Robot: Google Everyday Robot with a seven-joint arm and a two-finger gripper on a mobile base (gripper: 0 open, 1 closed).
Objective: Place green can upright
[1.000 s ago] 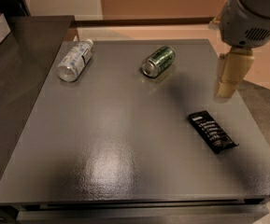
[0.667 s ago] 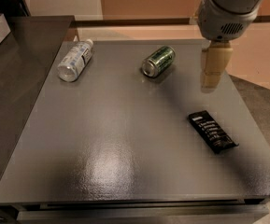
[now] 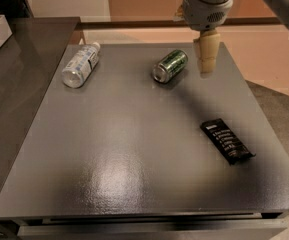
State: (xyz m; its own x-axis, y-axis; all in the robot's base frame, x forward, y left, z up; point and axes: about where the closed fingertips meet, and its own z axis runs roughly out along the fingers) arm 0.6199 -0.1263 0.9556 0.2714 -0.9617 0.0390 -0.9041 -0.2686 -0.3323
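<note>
The green can [image 3: 170, 65] lies on its side near the far middle of the dark grey table [image 3: 134, 149], its silver end facing the front left. My gripper [image 3: 207, 64] hangs from the grey arm at the top, just right of the can and a little above the table, not touching the can. It holds nothing.
A clear plastic bottle [image 3: 80, 64] with a white cap lies on its side at the far left of the table. A black snack bar wrapper [image 3: 228, 140] lies at the right. A darker counter [image 3: 14, 79] adjoins the table's left side.
My gripper has moved left and farther back, from the table's right edge to just beside the green can. The can, bottle and wrapper have not moved.
</note>
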